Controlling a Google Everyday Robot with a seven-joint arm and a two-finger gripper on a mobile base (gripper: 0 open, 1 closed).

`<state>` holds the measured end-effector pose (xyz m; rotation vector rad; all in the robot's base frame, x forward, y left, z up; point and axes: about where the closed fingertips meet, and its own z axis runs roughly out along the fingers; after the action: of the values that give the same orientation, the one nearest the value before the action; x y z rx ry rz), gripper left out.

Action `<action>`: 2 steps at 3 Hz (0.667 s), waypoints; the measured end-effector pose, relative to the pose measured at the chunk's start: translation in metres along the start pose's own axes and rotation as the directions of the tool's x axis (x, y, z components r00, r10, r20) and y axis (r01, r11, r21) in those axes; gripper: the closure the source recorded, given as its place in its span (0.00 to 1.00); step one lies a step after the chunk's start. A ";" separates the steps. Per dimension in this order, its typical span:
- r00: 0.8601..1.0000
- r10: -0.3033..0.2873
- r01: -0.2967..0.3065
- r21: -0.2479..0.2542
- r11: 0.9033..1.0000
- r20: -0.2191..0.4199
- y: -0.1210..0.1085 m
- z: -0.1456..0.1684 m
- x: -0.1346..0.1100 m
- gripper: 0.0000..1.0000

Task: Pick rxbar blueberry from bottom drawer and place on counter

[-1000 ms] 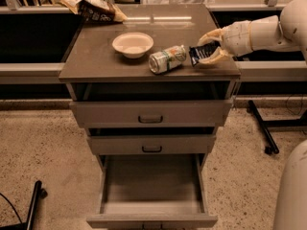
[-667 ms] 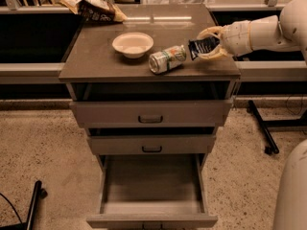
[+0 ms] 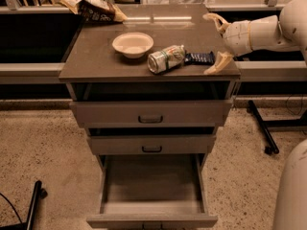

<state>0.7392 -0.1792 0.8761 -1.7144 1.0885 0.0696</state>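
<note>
The rxbar blueberry [image 3: 199, 58], a small dark navy bar, lies flat on the counter [image 3: 96, 56] near its right front edge, touching the lying silver-green can [image 3: 166, 59]. My gripper [image 3: 215, 41] is open at the counter's right edge, just right of the bar. One finger [image 3: 216, 19] points back and the other finger [image 3: 218, 63] rests by the front corner. It holds nothing. The bottom drawer [image 3: 151, 183] is pulled out and its grey inside shows nothing in it.
A cream bowl [image 3: 133, 44] stands mid-counter. A brown-and-tan snack bag [image 3: 94, 9] lies at the back left corner. Two upper drawers [image 3: 150, 114] are slightly open. A black stand leg [image 3: 263, 131] is on the floor at right, another [image 3: 33, 202] at lower left.
The gripper let go of the bar, which now lies flat on the counter beside the can. The fingers have spread open.
</note>
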 end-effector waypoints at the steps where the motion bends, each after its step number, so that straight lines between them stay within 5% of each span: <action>1: 1.000 0.000 0.000 -0.011 1.000 0.000 0.002 -0.001 0.000 0.00; 2: 1.000 -0.002 0.001 -0.052 0.999 -0.022 0.006 -0.012 0.001 0.00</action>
<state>0.7304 -0.1891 0.8766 -1.7661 1.1105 0.0789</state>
